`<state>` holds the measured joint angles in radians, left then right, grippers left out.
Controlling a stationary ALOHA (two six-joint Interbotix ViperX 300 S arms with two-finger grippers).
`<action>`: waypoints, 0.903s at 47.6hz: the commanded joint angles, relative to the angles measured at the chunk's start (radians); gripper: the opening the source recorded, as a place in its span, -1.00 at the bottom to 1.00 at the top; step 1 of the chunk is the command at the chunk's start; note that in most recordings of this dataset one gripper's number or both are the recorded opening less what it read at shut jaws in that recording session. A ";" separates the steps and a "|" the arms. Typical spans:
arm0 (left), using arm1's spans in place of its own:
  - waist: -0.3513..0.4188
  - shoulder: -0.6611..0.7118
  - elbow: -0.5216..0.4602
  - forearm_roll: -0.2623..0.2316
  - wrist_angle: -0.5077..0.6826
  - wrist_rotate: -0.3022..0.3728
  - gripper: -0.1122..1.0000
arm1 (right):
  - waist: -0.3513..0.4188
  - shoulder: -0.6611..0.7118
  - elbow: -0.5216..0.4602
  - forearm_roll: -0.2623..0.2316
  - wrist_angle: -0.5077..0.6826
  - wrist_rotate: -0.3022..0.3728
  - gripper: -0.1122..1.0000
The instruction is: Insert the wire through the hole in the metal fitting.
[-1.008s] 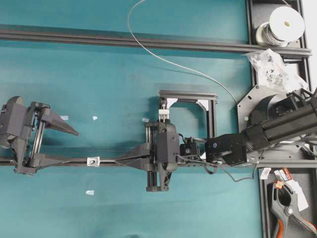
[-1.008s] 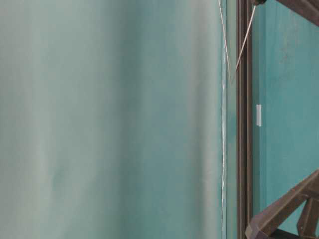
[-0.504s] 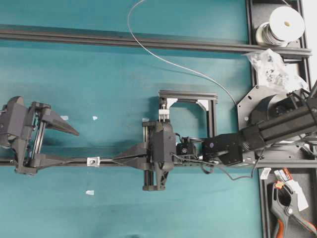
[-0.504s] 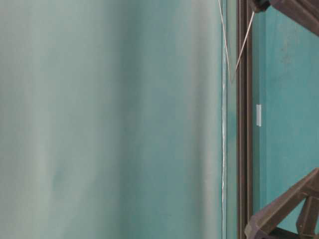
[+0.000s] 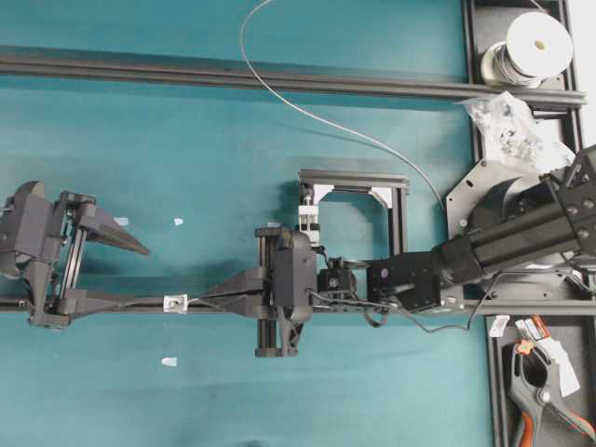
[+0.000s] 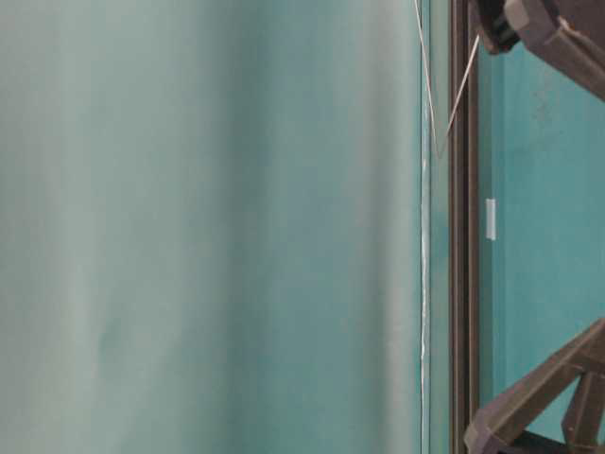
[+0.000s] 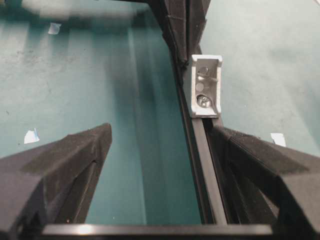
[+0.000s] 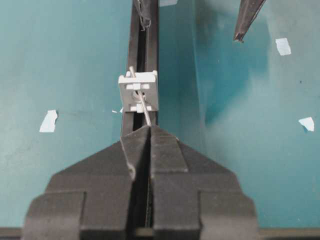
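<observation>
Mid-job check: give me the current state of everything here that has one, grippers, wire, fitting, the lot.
left gripper: open, one finger over the rail, the other off to one side, holding nothing.
right gripper: shut on the wire, tips just short of the fitting.
wire: pinched at its end, tip entering the fitting's hole; a short stub shows past its top edge.
metal fitting: seated upright on the black rail, ungripped.
orange-handled clamp: lying unused at the edge.

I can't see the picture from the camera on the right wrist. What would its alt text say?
Closed black right gripper pinches a thin silvery wire whose tip passes through the hole of a small metal fitting seated on a dark rail. Around them lies a teal table dotted with white tape scraps, with another dark finger tip at the upper right.
</observation>
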<state>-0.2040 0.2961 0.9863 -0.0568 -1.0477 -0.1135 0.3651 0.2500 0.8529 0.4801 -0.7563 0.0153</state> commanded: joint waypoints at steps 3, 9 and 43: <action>-0.002 -0.020 -0.012 0.002 0.002 0.002 0.61 | -0.009 -0.009 -0.023 -0.005 -0.011 0.000 -0.82; -0.002 -0.021 -0.020 0.002 0.023 0.002 0.58 | -0.012 -0.009 -0.028 -0.009 -0.011 -0.003 -0.82; 0.000 -0.020 -0.034 0.002 0.052 -0.003 0.58 | -0.014 0.006 -0.066 -0.041 -0.015 -0.025 -0.82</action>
<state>-0.2040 0.2961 0.9633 -0.0583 -0.9940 -0.1135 0.3559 0.2684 0.8084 0.4479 -0.7609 -0.0077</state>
